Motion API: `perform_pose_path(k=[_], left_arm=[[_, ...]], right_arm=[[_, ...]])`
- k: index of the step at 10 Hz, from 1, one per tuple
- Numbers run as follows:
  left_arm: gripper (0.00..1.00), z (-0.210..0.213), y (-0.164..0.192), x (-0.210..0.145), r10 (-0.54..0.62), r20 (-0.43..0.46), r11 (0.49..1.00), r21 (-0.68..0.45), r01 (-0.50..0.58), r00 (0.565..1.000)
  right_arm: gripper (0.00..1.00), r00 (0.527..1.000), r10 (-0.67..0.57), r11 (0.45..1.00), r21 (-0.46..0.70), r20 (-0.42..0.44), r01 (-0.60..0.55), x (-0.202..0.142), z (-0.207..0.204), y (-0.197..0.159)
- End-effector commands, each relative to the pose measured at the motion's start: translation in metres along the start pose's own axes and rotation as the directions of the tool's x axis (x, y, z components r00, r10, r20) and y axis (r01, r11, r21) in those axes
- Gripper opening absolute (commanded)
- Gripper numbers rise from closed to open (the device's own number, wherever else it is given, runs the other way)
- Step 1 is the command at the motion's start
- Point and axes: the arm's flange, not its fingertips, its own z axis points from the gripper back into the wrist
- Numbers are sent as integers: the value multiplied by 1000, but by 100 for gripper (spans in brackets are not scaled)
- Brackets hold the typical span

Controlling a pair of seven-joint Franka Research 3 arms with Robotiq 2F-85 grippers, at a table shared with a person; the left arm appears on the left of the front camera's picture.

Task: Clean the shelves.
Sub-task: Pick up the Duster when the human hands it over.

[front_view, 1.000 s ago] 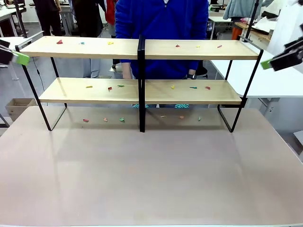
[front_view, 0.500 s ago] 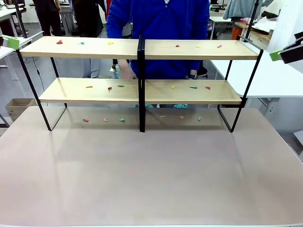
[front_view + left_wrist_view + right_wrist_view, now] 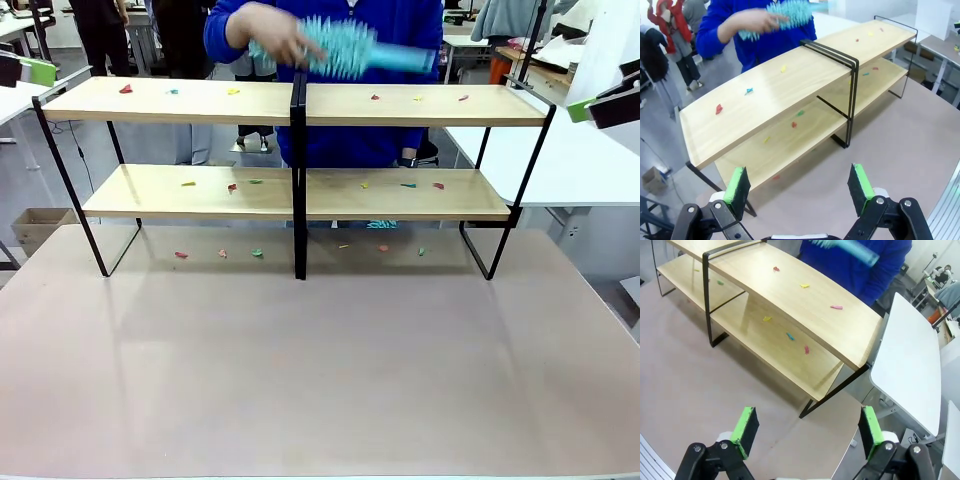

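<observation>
The shelves (image 3: 200, 100) stand across the far half of the table, four light wooden boards on two black frames side by side. Small coloured scraps (image 3: 232, 187) lie on all four boards and on the table beneath. A person in blue holds a turquoise brush (image 3: 345, 48) above the top boards near the central upright. My left gripper (image 3: 798, 185) is open and empty, off the shelves' (image 3: 780, 95) left end; its green pad (image 3: 38, 70) shows at the picture's edge. My right gripper (image 3: 808, 426) is open and empty, off the shelves' (image 3: 805, 300) right end. The brush (image 3: 785, 12) and its handle (image 3: 855, 250) show in both wrist views.
The mauve table (image 3: 320, 360) spreads bare in front of the shelves. A white table (image 3: 560, 170) stands close at the right. A cardboard box (image 3: 35, 225) sits on the floor at the left. People stand farther back.
The person's hand has come up with the turquoise brush over the top boards. Both grippers have drawn outward and upward towards the picture's edges, still open.
</observation>
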Motion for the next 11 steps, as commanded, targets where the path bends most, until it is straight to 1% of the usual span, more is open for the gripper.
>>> perform_pose_path(k=[1, 3, 4, 5, 6, 7, 8, 9, 11], left_arm=[[100, -7, -32, -71, 9, 21, 1000, -9, -9, 1000], [100, -10, -33, -71, 9, 13, 1000, -12, -9, 1000], [100, -11, -32, -71, 4, 10, 1000, -20, -4, 1000], [100, -11, -33, -71, 2, 7, 1000, -26, -2, 1000], [100, -13, -33, -70, -7, 1, 999, -33, 7, 1000], [100, -14, -31, -70, -13, -5, 999, -41, 12, 1000], [100, -12, -29, -71, -16, -5, 999, -45, 16, 1000], [100, -11, -27, -74, -15, -9, 999, -44, 15, 1000], [100, -9, -21, -79, -17, -12, 999, -49, 16, 1000]], right_arm=[[100, 999, 35, 999, 5, 40, -35, -38, -9, 23], [100, 998, 40, 999, 6, 45, -41, -36, -11, 23], [100, 997, 29, 1000, 1, 73, -29, -32, -7, 21], [100, 995, -28, 1000, 14, 94, 27, -27, -2, 19], [100, 986, -111, 993, 46, 121, 106, -22, 3, 16], [100, 981, -161, 986, 62, 111, 154, -19, 5, 15], [100, 972, -224, 974, 53, 75, 221, -17, 4, 15], [100, 960, -275, 958, 93, 41, 271, -15, 3, 14], [100, 946, -325, 941, 102, 14, 322, -13, 0, 13]])
